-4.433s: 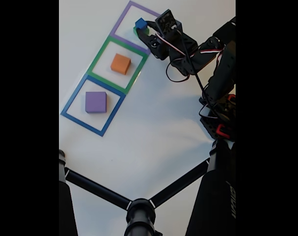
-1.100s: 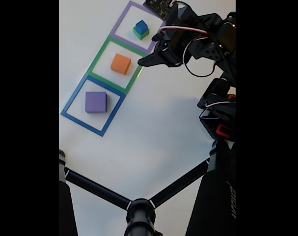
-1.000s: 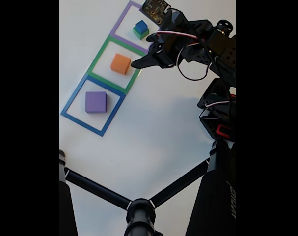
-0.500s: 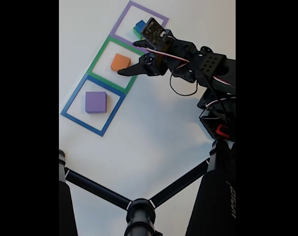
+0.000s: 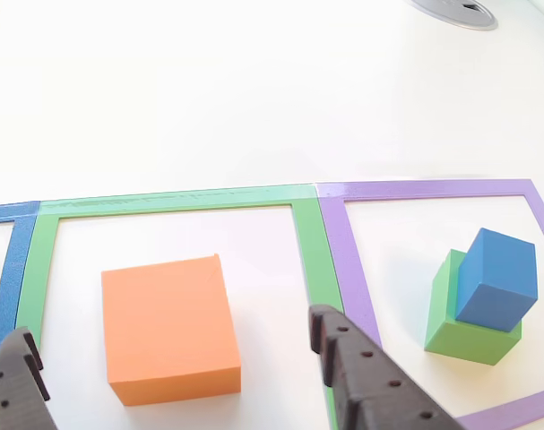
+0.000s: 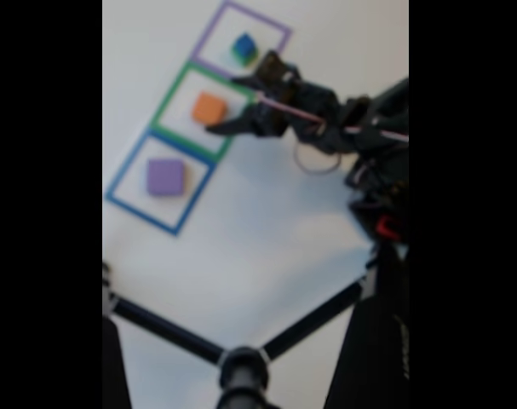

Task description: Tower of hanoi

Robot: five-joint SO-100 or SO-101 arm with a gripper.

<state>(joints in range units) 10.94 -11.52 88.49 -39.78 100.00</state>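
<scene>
The orange block (image 5: 170, 329) sits alone inside the green outline (image 5: 306, 235), flat on the white worktop (image 5: 254, 90). The hand (image 5: 177, 372) is spread wide and empty, one finger low at the left edge of the other view and the other just right of the block — they straddle it without touching. To take it well, I would judge the hand should drop squarely so both fingers meet opposite faces at once, low enough not to tip it.

In the purple outline (image 5: 433, 190) next door the blue cube (image 5: 496, 278) rests, turned a little, on the green block (image 5: 451, 327); the right finger passes near that stack, so a sideways drift could knock it. The purple block (image 6: 166, 177) lies in the blue outline (image 6: 122, 204) — well apart, out of the way. The fixed view is blurred.
</scene>
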